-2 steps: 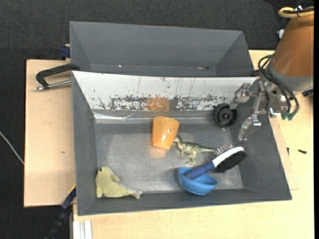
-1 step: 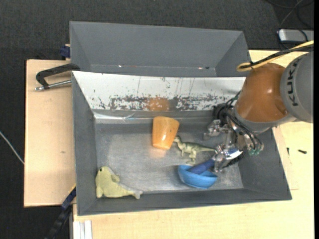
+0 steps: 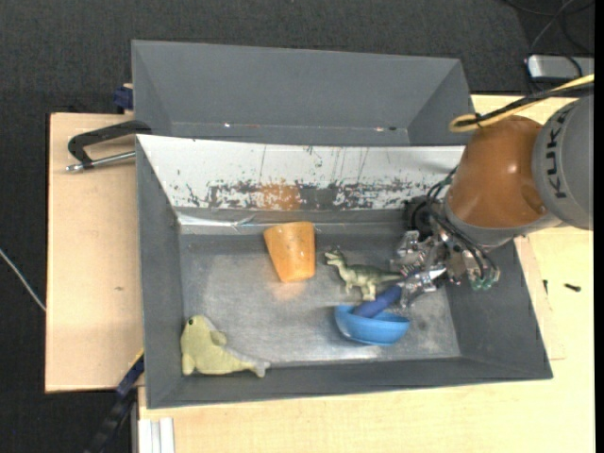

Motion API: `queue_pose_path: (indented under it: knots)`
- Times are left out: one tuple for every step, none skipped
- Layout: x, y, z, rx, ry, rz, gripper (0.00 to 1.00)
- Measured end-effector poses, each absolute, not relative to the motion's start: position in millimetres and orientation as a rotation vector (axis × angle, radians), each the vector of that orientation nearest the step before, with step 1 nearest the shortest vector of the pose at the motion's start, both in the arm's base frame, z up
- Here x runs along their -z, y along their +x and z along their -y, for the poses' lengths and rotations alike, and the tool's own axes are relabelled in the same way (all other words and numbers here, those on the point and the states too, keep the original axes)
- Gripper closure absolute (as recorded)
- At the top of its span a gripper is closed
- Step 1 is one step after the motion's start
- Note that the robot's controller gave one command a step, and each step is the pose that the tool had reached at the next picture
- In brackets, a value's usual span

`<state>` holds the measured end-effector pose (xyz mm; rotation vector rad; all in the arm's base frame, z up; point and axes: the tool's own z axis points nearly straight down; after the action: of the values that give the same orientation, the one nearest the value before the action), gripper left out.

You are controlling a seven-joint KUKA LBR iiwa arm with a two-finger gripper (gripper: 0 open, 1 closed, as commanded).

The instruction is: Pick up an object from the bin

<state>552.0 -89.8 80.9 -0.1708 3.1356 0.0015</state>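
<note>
Camera view: your gripper [image 3: 416, 281] hung low in the bin [image 3: 157, 262], just above and to the right of the blue bowl [image 3: 370, 327], with the orange-covered wrist running off to the right behind it.

You could take that bowl as your landmark. It sat open side up on the bin floor, and a short blue piece at its upper right rim pointed up toward the gripper's tip. The two looked to be touching, or very nearly, though this angle would not let you say which.

The small green dinosaur [image 3: 358, 274] lay just above the bowl. Its long axis ran roughly left to right, with what seemed the head away from the gripper and the tail end just beside the gripper's metalwork. That put two things close to you, the bowl down and to the left and the dinosaur straight left. Of the two, the bowl's blue piece seemed the nearer.

As for the gripper's state, you could not tell whether it was open or closed. The tip read as a tangle of metal and cable against the grey floor, and you could not make out anything held in it.

The other things lay away from the bowl. The orange cup [image 3: 291, 250] sat up and to the left of it, well apart. The pale yellow-green soft toy [image 3: 215, 351] lay far to the bowl's left and slightly lower. My call was that your coming move turned on that short down-and-left offset to the bowl.
</note>
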Motion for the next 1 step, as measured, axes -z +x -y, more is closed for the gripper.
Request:
queue_pose_path:
  knots:
    - [-192.0, 548.6, 101.9, 0.004, -0.155, -3.127, 1.0]
